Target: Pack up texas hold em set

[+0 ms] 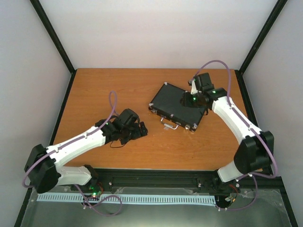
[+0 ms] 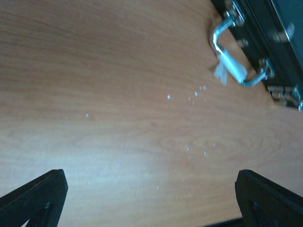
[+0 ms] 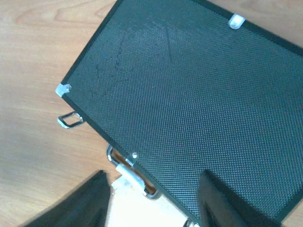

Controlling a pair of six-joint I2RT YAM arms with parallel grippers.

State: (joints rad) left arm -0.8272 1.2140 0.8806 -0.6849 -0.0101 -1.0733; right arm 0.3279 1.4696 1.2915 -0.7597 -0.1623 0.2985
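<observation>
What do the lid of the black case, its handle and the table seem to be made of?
Case lid: black, fine dotted texture, matte; perhaps embossed plastic or sheet metal, the look leaves it open.
Handle: bright mirror shine, likely chromed metal.
Table: orange-brown grain with soft glare, likely laminate or varnished wood.

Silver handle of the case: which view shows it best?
Left wrist view: the silver handle shows close, its whole loop plain against the table. The top view shows it tiny at the case's near edge; the right wrist view catches only part, at the case's edge.
</observation>
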